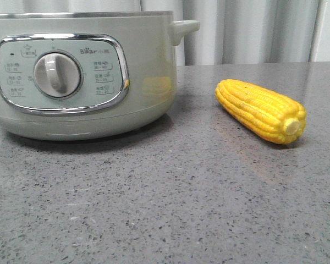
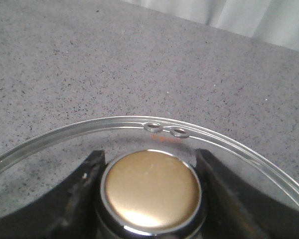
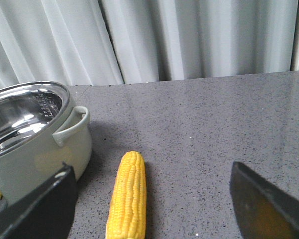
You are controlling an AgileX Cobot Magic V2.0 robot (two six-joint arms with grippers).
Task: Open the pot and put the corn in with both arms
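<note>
The pale green pot (image 1: 99, 82) stands at the left in the front view, with no lid on it. In the right wrist view its bare metal inside (image 3: 20, 117) shows. The yellow corn (image 1: 261, 110) lies on the counter to the pot's right, stub end toward the camera. My left gripper (image 2: 149, 191) is shut on the gold knob (image 2: 149, 186) of a glass lid (image 2: 65, 144), with grey counter under the glass. My right gripper (image 3: 150, 199) is open wide over the corn (image 3: 128, 196), which lies between the fingers, nearer the pot-side one. Neither gripper shows in the front view.
The grey speckled counter (image 1: 170, 198) runs around the pot and the corn. Pale curtains (image 3: 189, 40) hang behind the counter's far edge. The pot's side handle (image 3: 70, 127) juts out toward the corn.
</note>
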